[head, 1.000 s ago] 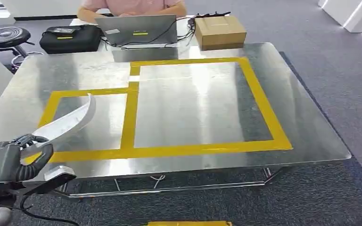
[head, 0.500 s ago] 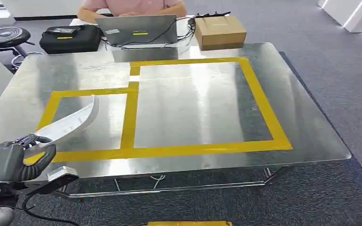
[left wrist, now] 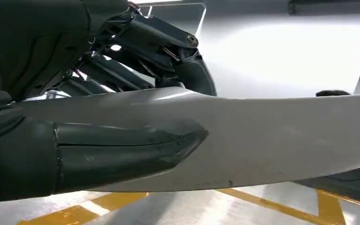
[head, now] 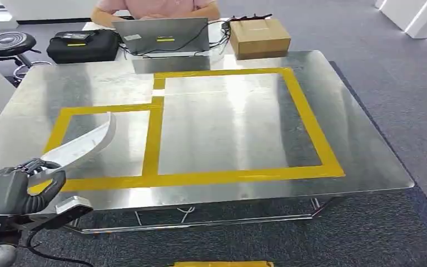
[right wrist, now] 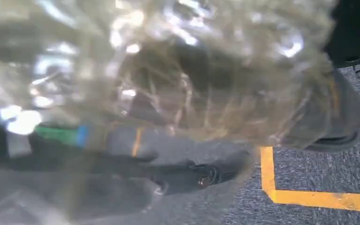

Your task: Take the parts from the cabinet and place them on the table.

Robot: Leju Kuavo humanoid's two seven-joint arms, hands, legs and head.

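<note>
From the left, my left hand (head: 19, 190) gripped the curved white part (head: 83, 146) by one end, held over the bench's (head: 228, 128) near-left yellow square; such an end grip risked pivoting and slipping, wrist view alone showing thumb (left wrist: 122, 152) clamped; right hand's state indeterminable.
</note>
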